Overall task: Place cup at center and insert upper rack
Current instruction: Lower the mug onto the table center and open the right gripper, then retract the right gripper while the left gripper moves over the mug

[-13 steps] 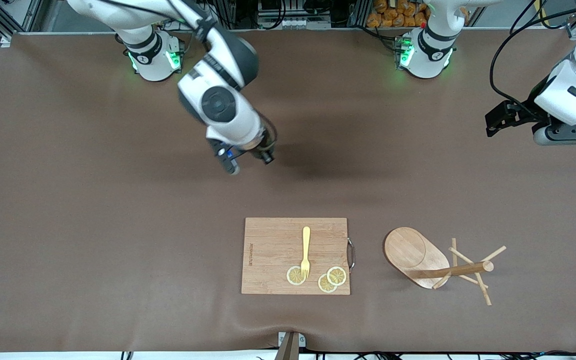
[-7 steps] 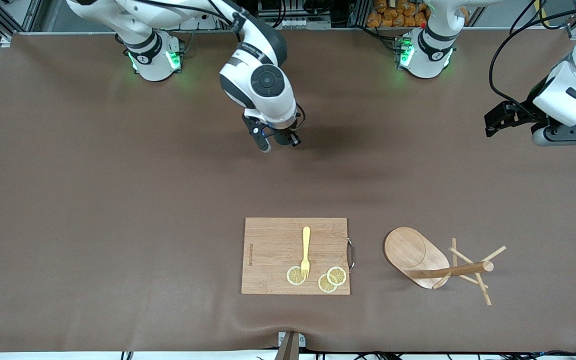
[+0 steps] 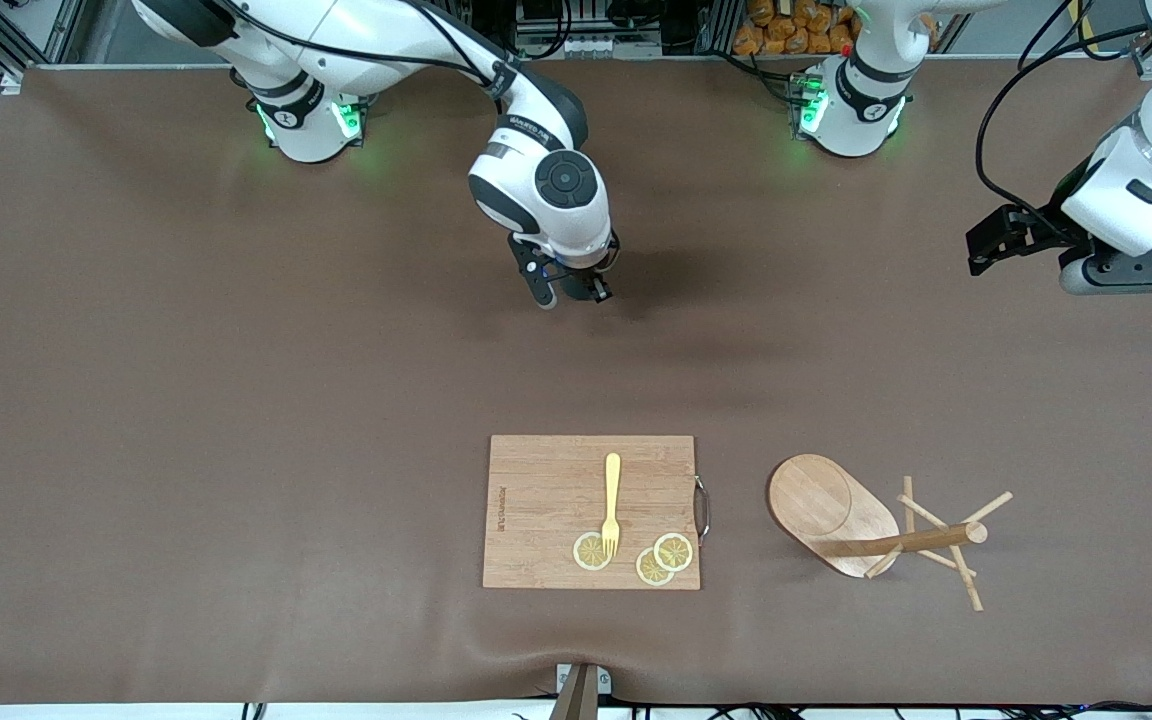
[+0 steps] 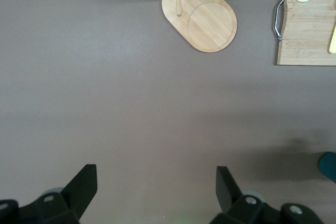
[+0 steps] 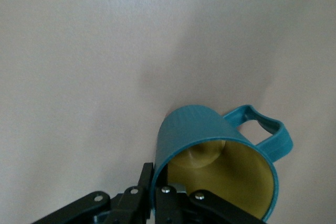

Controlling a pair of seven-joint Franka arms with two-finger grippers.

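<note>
- Right gripper (image 3: 572, 291), over the mid-table, clenched on the cup's (image 5: 218, 163) rim: rigid, probably light, breakable.
- Left gripper (image 4: 157, 187) waits, released.
- Rack (image 3: 876, 530) stands upright near the board (image 3: 546, 500); stiff wood, best gripped by its pole.

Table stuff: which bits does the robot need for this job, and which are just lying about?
Needed: cup, held by the right gripper; rack, standing upright.
Lying about: board, fork, lemon slices.
</note>
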